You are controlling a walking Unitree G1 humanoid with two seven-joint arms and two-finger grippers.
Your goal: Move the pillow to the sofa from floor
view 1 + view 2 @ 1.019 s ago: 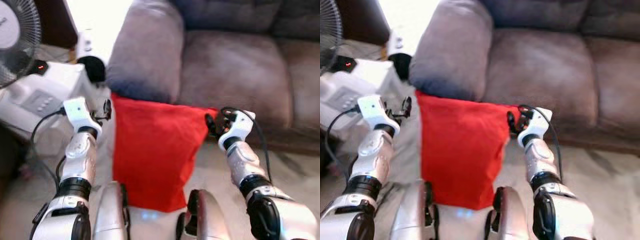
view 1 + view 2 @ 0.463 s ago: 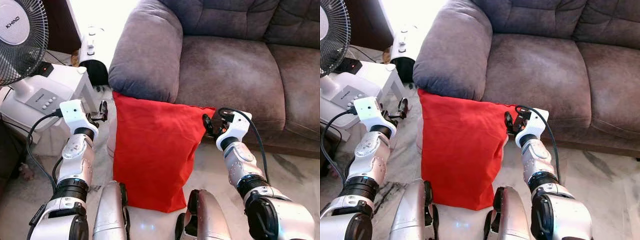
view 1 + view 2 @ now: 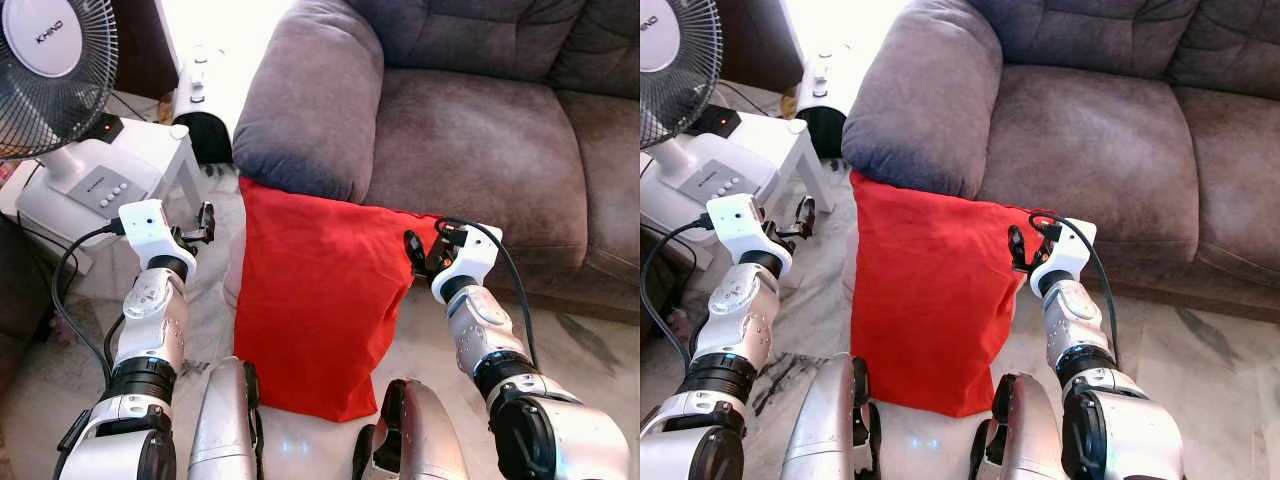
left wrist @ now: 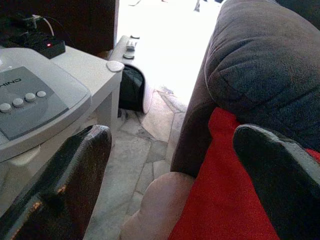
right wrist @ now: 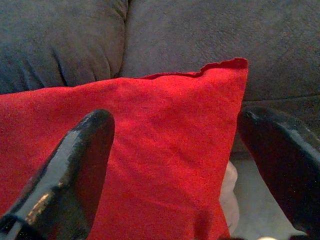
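The red pillow (image 3: 315, 300) stood on the pale stone floor (image 3: 590, 350), its upper edge leaning against the front of the brown sofa (image 3: 470, 130) just below the padded armrest (image 3: 310, 100). From the head camera it occupied the centre of the scene, with the robot's two silver knees below it at about 6 o'clock.

The right gripper (image 3: 423, 252) sat at roughly 3 o'clock from the pillow's centre, right at the pillow's upper corner. Seen from its wrist camera, its two black fingers (image 5: 75, 165) were spread wide apart, one in front of the red cloth and the other out past the pillow's edge, so that the corner lay between them; whether either touched the fabric could not be told.

The left gripper (image 3: 205, 225) hung at about 9 o'clock from the pillow, near its side edge but apart from it. Its wrist camera showed its fingers (image 4: 65, 180) also spread open, holding nothing, with the armrest and a strip of red pillow beyond them.

At about 10 o'clock stood a fan (image 3: 55, 60) on a white base with a row of buttons, resting on a small white table (image 3: 165, 150). A white appliance (image 3: 200, 95) stood on the floor beyond it, beside the armrest.
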